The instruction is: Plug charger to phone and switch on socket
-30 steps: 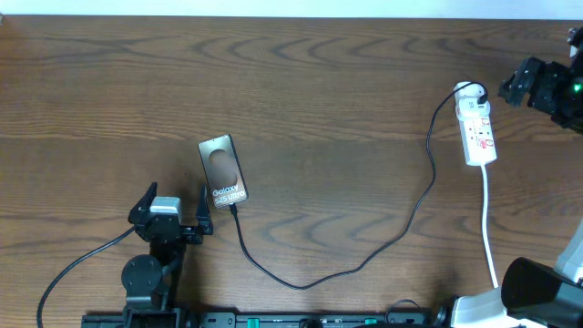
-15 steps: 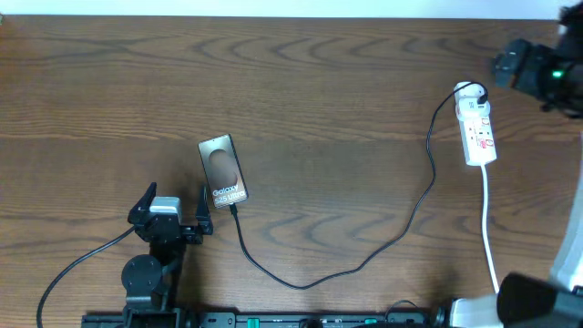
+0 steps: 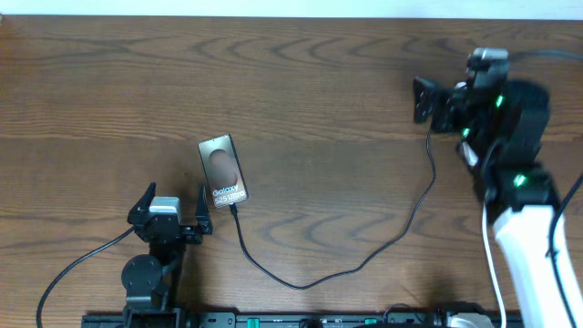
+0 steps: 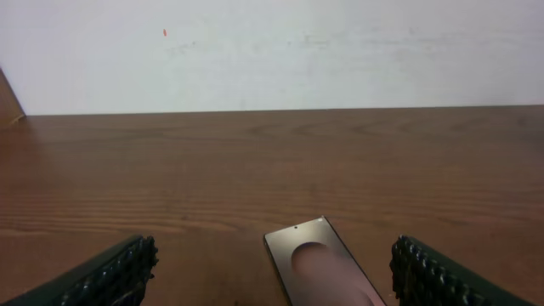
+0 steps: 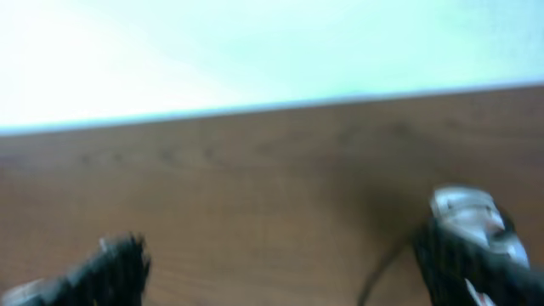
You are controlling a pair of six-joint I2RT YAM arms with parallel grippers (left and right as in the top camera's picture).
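Observation:
The phone (image 3: 223, 169) lies flat at centre left and shows between my left fingers in the left wrist view (image 4: 323, 268). The black charger cable (image 3: 364, 262) runs from the phone's near edge in a loop to the right, up toward the socket. Its tip touches the phone; whether it is seated, I cannot tell. The socket is almost wholly hidden under my right arm; a blurred white end (image 5: 463, 212) shows by the right finger. My right gripper (image 3: 424, 102) (image 5: 280, 280) is open and empty, just left of the socket. My left gripper (image 3: 175, 195) (image 4: 272, 276) is open, empty, near the phone.
The socket's white cord (image 3: 489, 260) runs toward the front edge beside my right arm's white link (image 3: 533, 255). A black cable (image 3: 73, 264) trails from the left gripper. The table's far edge meets a white wall (image 4: 272, 51).
My right arm has swung in from the far right edge and now sits over the socket, hiding it. The left arm, phone and charger cable have not moved.

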